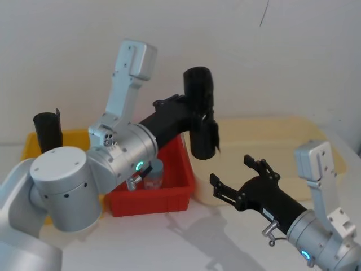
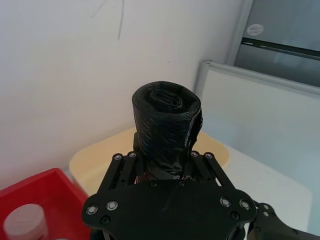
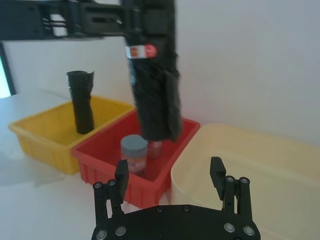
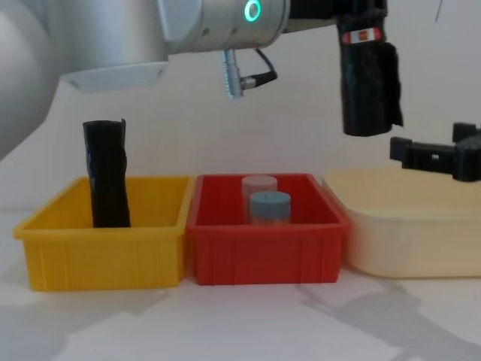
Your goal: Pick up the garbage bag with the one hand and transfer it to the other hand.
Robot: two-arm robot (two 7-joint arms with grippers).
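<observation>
Head view: the garbage bag (image 1: 203, 138) is clamped upright at upper centre by the left gripper (image 1: 197, 108); the right gripper (image 1: 231, 169) is spread wide, empty, lower right. The bag could be dropped if released early

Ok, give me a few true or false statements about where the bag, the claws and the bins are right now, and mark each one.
1. The left claw holds the garbage bag upright in the air. True.
2. The right claw is shut on the bag. False: it is open, lower down over the cream tub, apart from the bag.
3. Two lidded jars sit in the red bin. True.
4. The plain black roll stands in the red bin. False: it stands in the yellow bin.
</observation>
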